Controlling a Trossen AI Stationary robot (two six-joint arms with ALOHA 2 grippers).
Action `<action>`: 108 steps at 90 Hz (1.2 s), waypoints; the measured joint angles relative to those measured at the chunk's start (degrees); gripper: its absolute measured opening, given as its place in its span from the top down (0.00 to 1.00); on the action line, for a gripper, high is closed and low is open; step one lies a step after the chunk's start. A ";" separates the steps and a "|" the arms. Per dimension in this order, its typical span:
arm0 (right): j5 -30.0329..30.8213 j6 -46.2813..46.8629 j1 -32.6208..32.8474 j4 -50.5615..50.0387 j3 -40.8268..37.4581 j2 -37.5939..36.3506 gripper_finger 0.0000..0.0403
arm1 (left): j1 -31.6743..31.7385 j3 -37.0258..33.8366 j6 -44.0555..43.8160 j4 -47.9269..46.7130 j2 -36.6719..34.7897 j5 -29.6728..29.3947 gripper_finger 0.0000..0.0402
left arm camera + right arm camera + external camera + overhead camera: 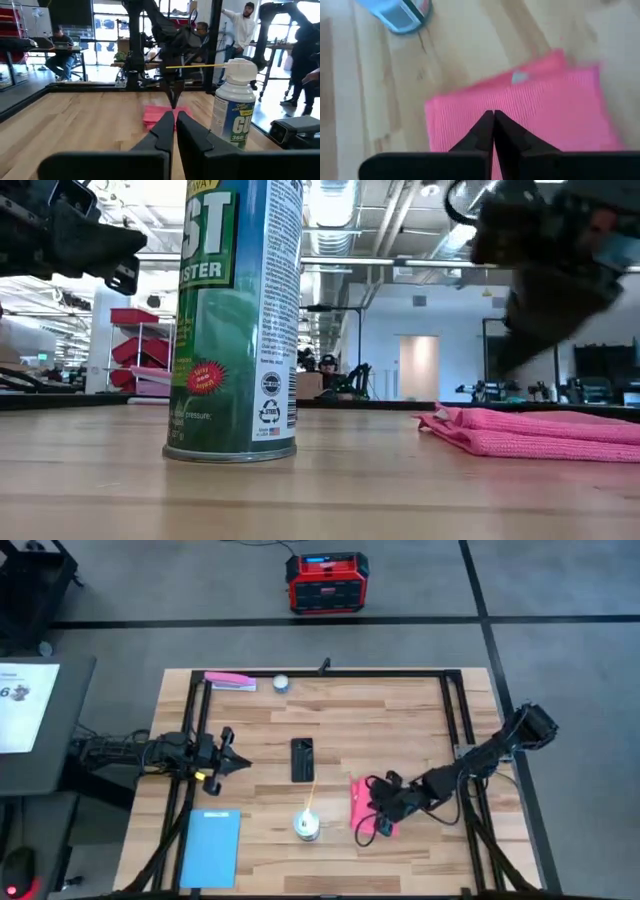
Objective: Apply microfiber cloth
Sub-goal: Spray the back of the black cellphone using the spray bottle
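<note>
The pink-red microfiber cloth (358, 798) (540, 432) (550, 110) lies folded flat on the wooden table, to the right of the black phone (302, 758). My right gripper (368, 828) (493, 115) hovers shut just above the cloth, fingers pointing down at its middle. In the low view it shows as a dark blur (520, 330) clear of the cloth. My left gripper (243, 762) (175, 115) waits shut at the table's left side, pointing toward the phone and holding nothing.
A green spray can (308, 825) (235, 320) (235, 110) with a yellow straw stands just left of the cloth, near the front. A light-blue rectangle (210, 845) lies front left. A flat pink strip (230, 682) and a small white ball (280, 682) sit at the far edge.
</note>
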 joint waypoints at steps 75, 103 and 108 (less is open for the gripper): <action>-14.59 -38.55 -33.82 12.46 0.91 0.14 1.00 | 2.41 1.59 -22.70 24.45 42.80 -14.15 1.00; -24.26 -46.82 -41.49 16.13 5.79 12.24 1.00 | 8.40 10.08 -19.21 26.86 58.44 -12.03 1.00; -25.24 -48.03 -41.52 15.83 8.00 14.45 1.00 | 9.34 11.74 -18.64 26.87 61.76 -10.59 1.00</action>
